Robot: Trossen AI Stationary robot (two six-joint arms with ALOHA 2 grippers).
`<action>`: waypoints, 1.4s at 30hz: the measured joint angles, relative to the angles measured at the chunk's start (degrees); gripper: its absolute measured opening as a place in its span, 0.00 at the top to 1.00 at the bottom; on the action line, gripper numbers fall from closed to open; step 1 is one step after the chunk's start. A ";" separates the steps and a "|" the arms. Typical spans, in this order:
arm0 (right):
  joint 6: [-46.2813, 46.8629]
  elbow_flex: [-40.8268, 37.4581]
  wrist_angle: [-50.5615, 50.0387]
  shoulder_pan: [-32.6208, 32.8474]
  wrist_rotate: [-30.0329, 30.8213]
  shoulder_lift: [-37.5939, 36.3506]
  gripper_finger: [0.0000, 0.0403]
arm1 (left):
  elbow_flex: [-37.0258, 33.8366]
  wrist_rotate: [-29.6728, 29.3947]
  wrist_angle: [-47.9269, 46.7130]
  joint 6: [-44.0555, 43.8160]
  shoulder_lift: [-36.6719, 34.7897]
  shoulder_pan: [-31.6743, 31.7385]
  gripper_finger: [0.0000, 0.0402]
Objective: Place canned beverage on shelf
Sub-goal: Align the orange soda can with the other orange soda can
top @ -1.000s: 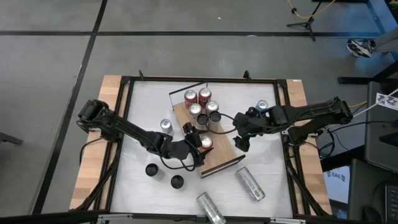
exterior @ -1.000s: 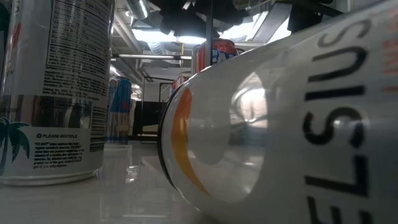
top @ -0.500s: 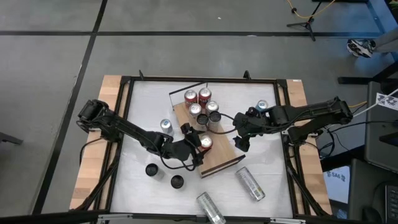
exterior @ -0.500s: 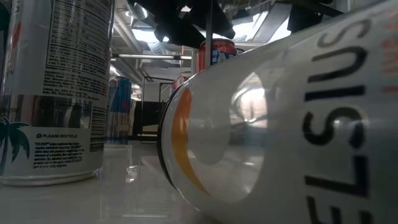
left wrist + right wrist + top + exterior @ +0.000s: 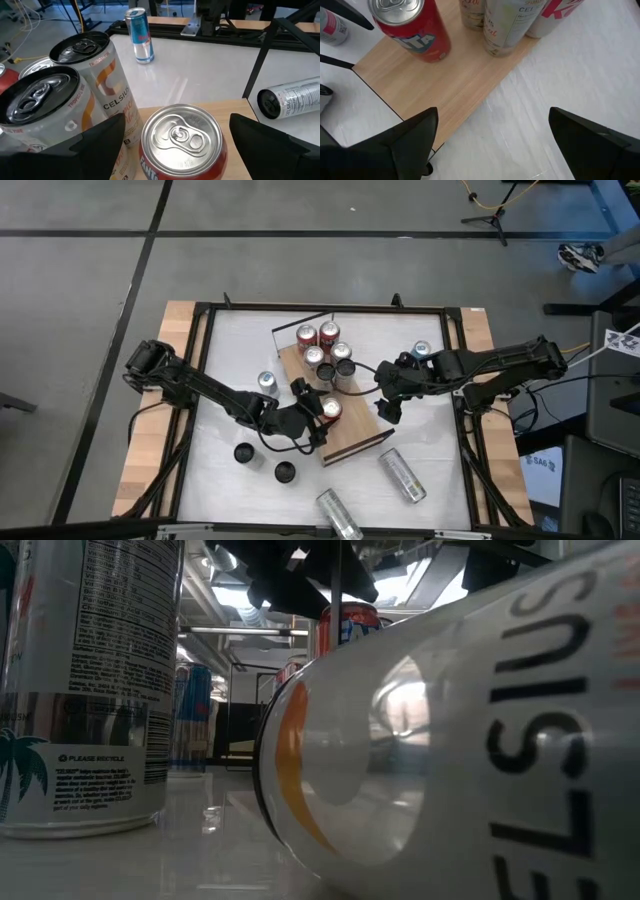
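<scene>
Only left end effector has moved vs. earlier pics, slightly down. Left end effector (image 5: 172,145) wide, straddling upright red can (image 5: 182,135) on shelf (image 5: 350,432), not clamped. Right end effector (image 5: 492,145) wide, beside shelf edge. Can prob. rigid, slick, dentable; grip mid-body.

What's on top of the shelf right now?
On the shelf: a cluster of upright cans by the railed end, and one red can standing alone between the open left gripper fingers. The exact cluster count is unclear because cans overlap.
</scene>
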 joint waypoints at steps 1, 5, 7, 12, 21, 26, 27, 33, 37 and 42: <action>0.00 0.00 0.00 0.00 0.00 0.00 0.07 | 0.00 0.00 -0.16 -0.05 0.00 0.00 0.12; 0.00 0.00 0.00 0.00 -0.04 0.01 0.07 | 0.00 0.01 -0.42 -0.29 0.00 0.00 0.12; -0.02 0.00 -0.02 0.00 -0.04 0.01 0.07 | 0.00 0.02 -1.84 -1.56 0.00 0.00 0.12; -0.02 0.00 0.00 0.00 -0.07 0.02 0.07 | 0.00 0.03 -3.04 -2.99 0.00 -0.17 0.12; -0.04 0.00 -0.02 0.00 -0.11 0.02 0.07 | 0.00 0.02 -3.38 -2.76 0.00 -1.29 0.12; -0.04 0.00 -0.02 0.00 -0.11 0.02 0.07 | 0.00 -0.43 -3.58 -2.65 0.00 -2.43 0.12; -0.04 0.00 -0.02 0.00 -0.11 0.02 0.07 | 0.00 -0.64 -3.58 -2.66 0.00 -2.70 0.12; -0.09 0.00 -0.01 0.01 0.23 0.02 0.07 | -0.01 -2.83 -3.77 -2.98 -0.42 -4.75 0.12; -0.11 0.00 0.02 0.00 1.06 0.04 0.07 | 0.00 -3.33 -5.03 -2.72 -1.64 -5.43 0.12; -0.12 0.00 0.04 0.02 1.48 0.04 0.07 | -0.01 -3.65 -9.82 -4.16 -3.49 -5.28 0.12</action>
